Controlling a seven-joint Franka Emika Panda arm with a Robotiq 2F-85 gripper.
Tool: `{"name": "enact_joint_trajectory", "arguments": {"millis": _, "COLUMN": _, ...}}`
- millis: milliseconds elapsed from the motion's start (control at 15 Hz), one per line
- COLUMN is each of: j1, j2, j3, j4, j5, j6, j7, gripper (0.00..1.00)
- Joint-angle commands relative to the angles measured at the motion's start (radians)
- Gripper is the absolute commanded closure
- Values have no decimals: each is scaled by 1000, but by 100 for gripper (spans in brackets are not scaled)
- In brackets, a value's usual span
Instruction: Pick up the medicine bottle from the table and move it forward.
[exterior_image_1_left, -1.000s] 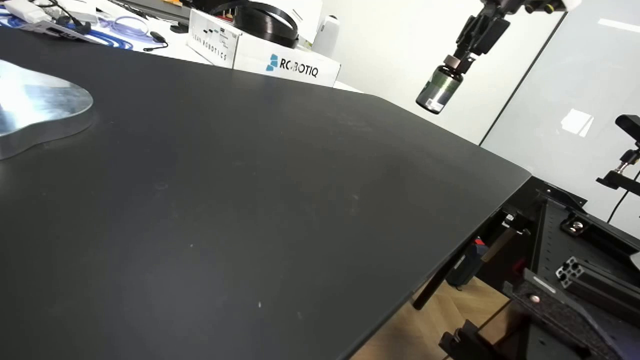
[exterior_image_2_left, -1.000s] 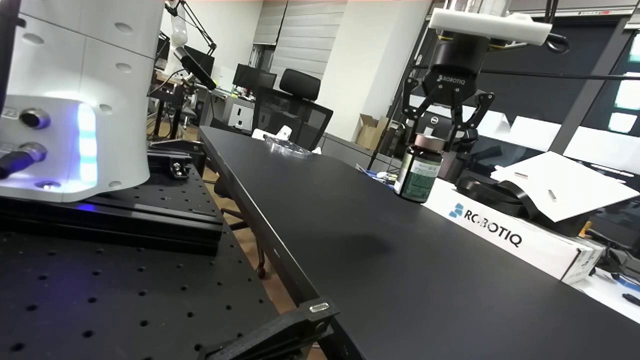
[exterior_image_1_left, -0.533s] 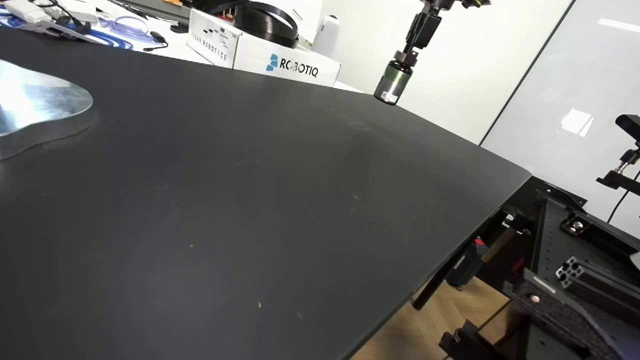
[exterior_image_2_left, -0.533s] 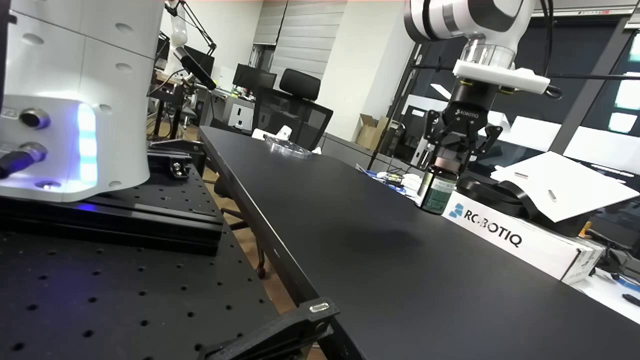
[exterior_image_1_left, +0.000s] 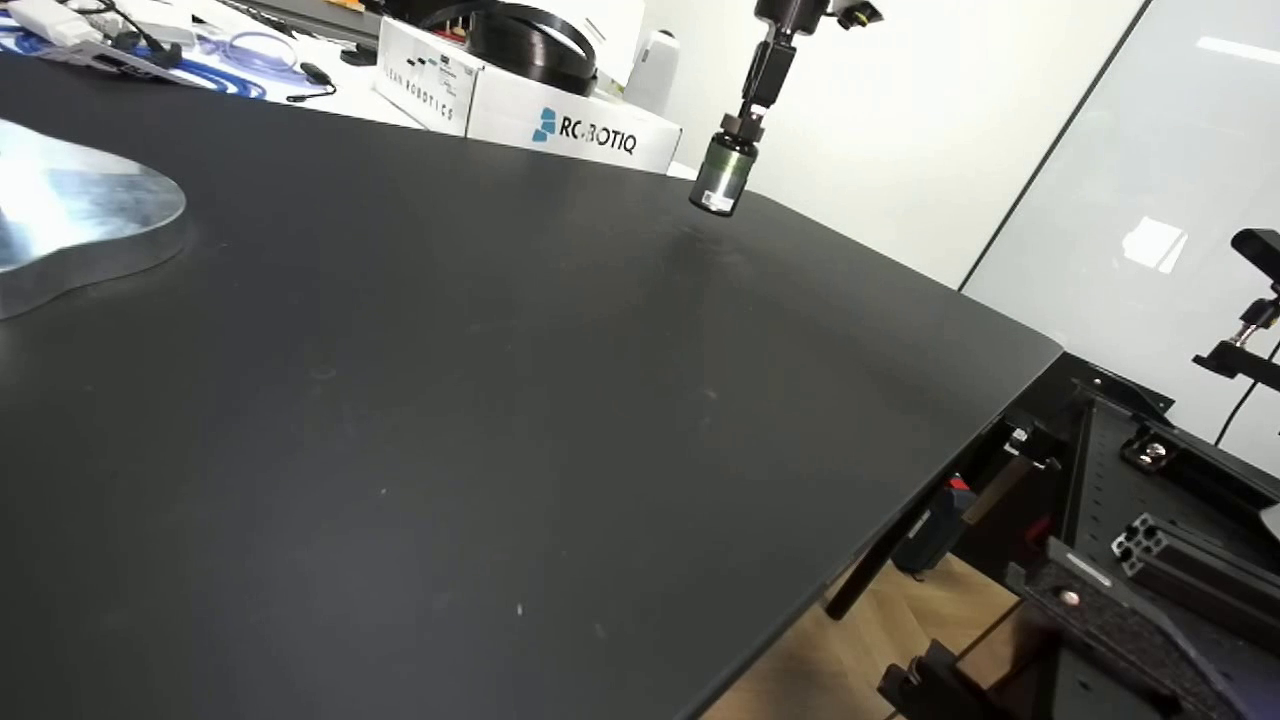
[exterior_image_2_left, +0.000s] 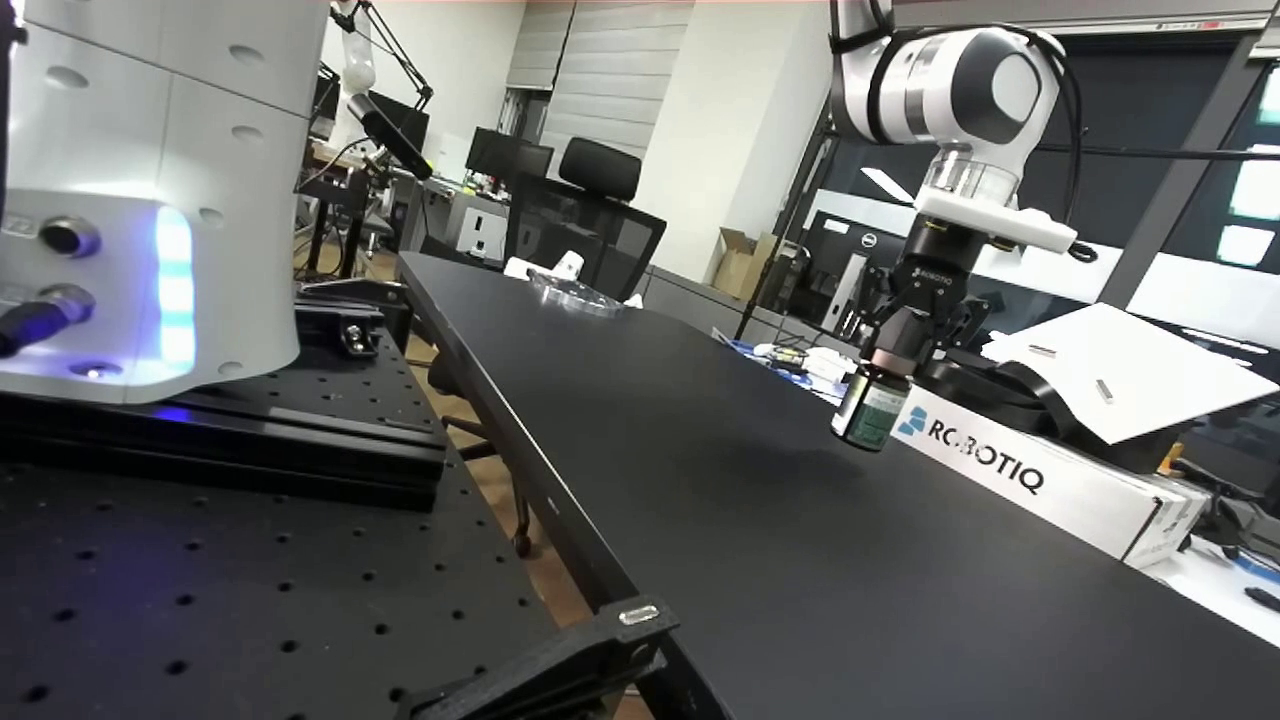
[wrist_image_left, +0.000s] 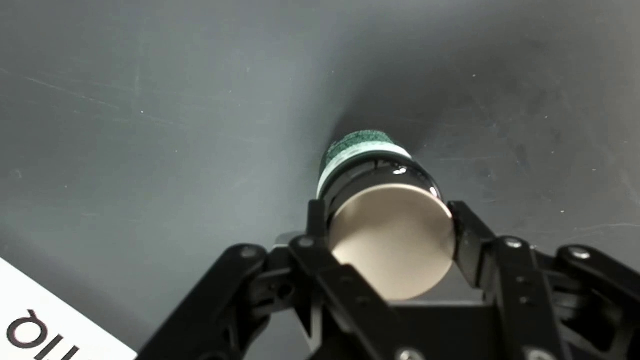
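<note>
The medicine bottle is dark with a green and white label and a tan cap; it shows in both exterior views (exterior_image_1_left: 725, 175) (exterior_image_2_left: 870, 410). My gripper (exterior_image_2_left: 895, 350) is shut on its cap, with a finger on each side. In the wrist view the round cap (wrist_image_left: 395, 245) sits between my fingertips (wrist_image_left: 387, 225), with the bottle's shoulder and label beyond it. The bottle hangs slightly tilted above the black table (exterior_image_1_left: 450, 400), its base apart from the surface and a shadow below it. The table also shows in the wrist view (wrist_image_left: 150, 150).
A white box with blue and black lettering (exterior_image_2_left: 980, 455) stands along the table's long edge, close behind the bottle; its corner shows in the wrist view (wrist_image_left: 55, 320). A shiny silver sheet (exterior_image_1_left: 80, 200) and a clear plastic piece (exterior_image_2_left: 575, 292) lie on the table. The robot base (exterior_image_2_left: 200, 150) stands beside it.
My gripper has carried the bottle across the table towards the white box, leftward in an exterior view. It has also come down lower, and the shadow is closer to it. The grip stays shut.
</note>
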Motion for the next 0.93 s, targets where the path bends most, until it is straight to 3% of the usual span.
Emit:
{"name": "enact_joint_trajectory", "arguments": {"millis": 0, "j1": -32, "j2": 57, "j3": 26, "j4": 100, "j5": -10, "j6": -51, "j7": 26, "gripper": 64}}
{"name": "enact_joint_trajectory", "arguments": {"millis": 867, "j1": -71, "j2": 102, "j3": 42, "j4": 125, "j5": -9, "j6": -23, "j7": 20, "gripper": 64}}
